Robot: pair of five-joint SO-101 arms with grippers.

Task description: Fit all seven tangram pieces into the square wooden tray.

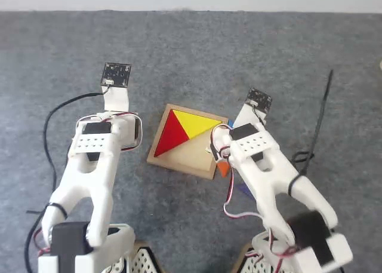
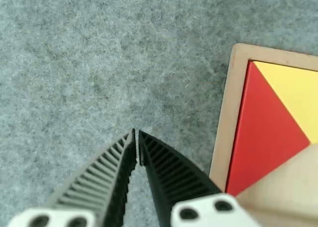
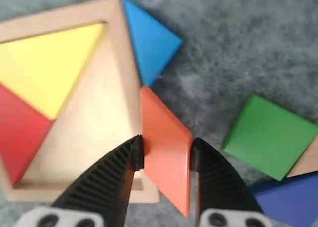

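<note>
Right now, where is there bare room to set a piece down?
Bare wood in the tray beside the red triangle and yellow triangle; grey mat between tray and left gripper. Crowded at the right gripper: orange piece, blue triangle, green square.

Half the floor of the tray (image 3: 126, 63) lies bare beside the red triangle (image 3: 20, 132) and the yellow triangle (image 3: 44, 63). The orange parallelogram (image 3: 166, 147) and the blue triangle (image 3: 149, 43) crowd one outer rim, with the green square (image 3: 268, 137) near. The worktop (image 2: 99, 63) around the closed left pincer (image 2: 136, 133) is open.
</note>
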